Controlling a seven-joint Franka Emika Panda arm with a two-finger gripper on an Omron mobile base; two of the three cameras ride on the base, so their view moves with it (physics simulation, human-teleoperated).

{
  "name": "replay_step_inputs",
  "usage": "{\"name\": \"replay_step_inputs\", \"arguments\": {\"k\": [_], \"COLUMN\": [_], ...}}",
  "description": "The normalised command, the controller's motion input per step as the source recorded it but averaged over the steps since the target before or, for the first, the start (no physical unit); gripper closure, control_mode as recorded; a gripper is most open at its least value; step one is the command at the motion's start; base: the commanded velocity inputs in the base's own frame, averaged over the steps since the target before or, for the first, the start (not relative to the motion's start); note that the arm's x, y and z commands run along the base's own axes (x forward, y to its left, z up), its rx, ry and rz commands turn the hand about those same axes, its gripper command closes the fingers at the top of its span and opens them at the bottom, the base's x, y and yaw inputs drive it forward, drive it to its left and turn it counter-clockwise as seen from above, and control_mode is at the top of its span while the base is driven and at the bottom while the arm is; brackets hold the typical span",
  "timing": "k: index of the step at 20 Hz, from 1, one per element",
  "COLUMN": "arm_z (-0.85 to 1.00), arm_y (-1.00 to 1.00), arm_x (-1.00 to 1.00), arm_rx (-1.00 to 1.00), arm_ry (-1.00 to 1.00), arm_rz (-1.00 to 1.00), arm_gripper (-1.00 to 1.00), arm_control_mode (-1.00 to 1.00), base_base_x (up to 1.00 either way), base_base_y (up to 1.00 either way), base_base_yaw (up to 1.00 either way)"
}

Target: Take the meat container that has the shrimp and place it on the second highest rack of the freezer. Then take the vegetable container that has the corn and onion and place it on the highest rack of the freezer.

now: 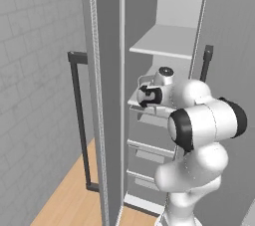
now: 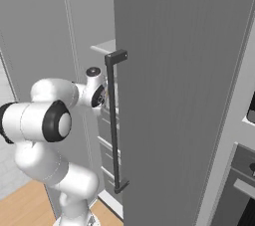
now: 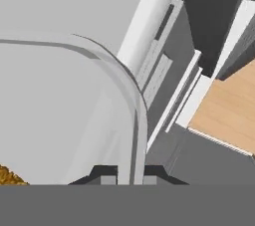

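Observation:
A clear plastic container [image 3: 115, 68] takes up the left of the hand view, with an orange-brown bit of food [image 3: 9, 176] in its bottom corner; I cannot tell which food it is. My gripper [image 3: 127, 177] is shut on the container's wall, one fingertip [image 3: 107, 176] on each side of the rim. In the left base view the gripper [image 1: 144, 95] reaches into the open freezer, and the container [image 1: 143, 81] stands at the level of the second highest rack [image 1: 149, 108]. The highest rack [image 1: 164, 41] above it is bare. My hand [image 2: 99, 94] goes in behind the door handle.
The freezer's left wall [image 1: 107, 95] and the neighbouring door's dark handle [image 1: 79, 120] stand close on the left. The open freezer door [image 2: 184, 95] with its long handle [image 2: 113, 120] stands on the right. Drawers [image 1: 149, 143] lie below the racks, over wooden floor [image 3: 229, 105].

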Motion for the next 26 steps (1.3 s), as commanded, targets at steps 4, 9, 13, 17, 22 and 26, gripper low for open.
{"name": "replay_step_inputs", "arguments": {"k": [4,9,13,17,22,26], "arm_z": [-0.15,-0.37,-0.40,-0.12,0.22,1.00], "arm_y": [-0.08,-0.27,-0.12,-0.06,0.08,0.03], "arm_x": [0.92,0.49,0.50,0.21,-0.09,-0.48], "arm_rx": [0.01,0.01,0.01,0.01,0.00,-0.06], "arm_ry": [0.00,-0.01,-0.04,-0.13,-0.17,-0.06], "arm_rz": [-0.05,-0.01,-0.02,-0.08,-0.10,0.00], "arm_gripper": [1.00,1.00,1.00,-1.00,-1.00,-1.00], "arm_control_mode": [-1.00,-1.00,-1.00,-1.00,-1.00,-1.00], "base_base_x": [0.00,0.00,0.00,0.00,0.00,0.00], "base_base_y": [0.00,0.00,0.00,0.00,0.00,0.00], "base_base_yaw": [0.00,0.00,0.00,0.00,0.00,0.00]}}
